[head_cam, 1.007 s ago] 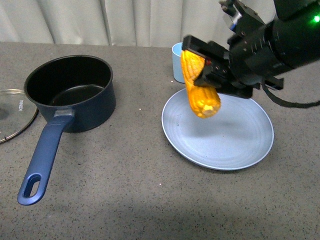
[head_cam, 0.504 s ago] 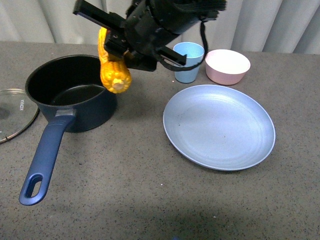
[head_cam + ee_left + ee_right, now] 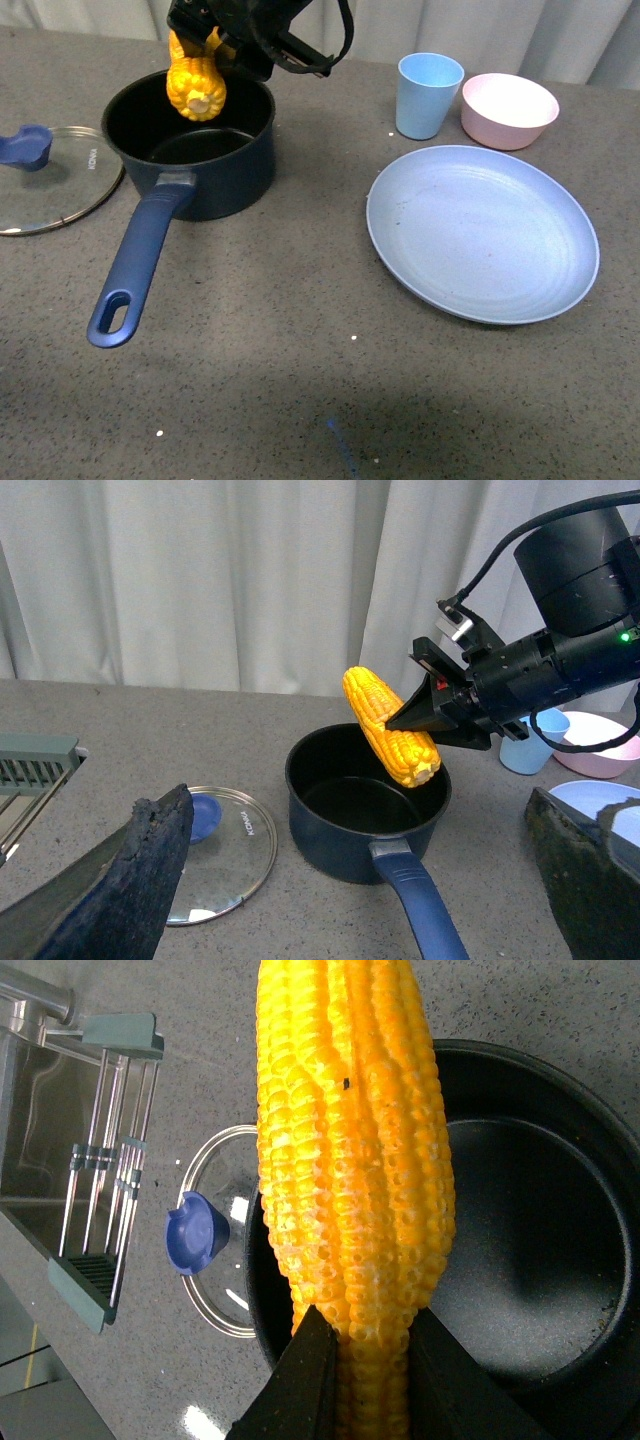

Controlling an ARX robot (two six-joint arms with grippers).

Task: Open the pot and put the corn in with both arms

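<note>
The dark blue pot (image 3: 215,170) stands open at the table's back left, its long handle (image 3: 135,265) pointing toward the front. Its glass lid (image 3: 60,190) with a blue knob (image 3: 25,147) lies flat on the table just left of it. My right gripper (image 3: 215,45) is shut on the corn (image 3: 195,85), a yellow cob hanging tilted with its lower end over the pot's black inside (image 3: 530,1260). In the right wrist view, the cob (image 3: 350,1160) sits between two black fingers (image 3: 300,1380). My left gripper (image 3: 355,815) is open, held back from the pot (image 3: 340,840) on the handle side, holding nothing.
A pale blue plate (image 3: 480,235) lies at the right. Behind it stand a light blue cup (image 3: 428,95) and a pink bowl (image 3: 510,110). A metal rack (image 3: 100,1160) lies beyond the lid. A curtain hangs behind the table.
My right arm has carried the corn leftward from above the plate to over the pot's opening. The front view has shifted, so the lid's knob now shows.
</note>
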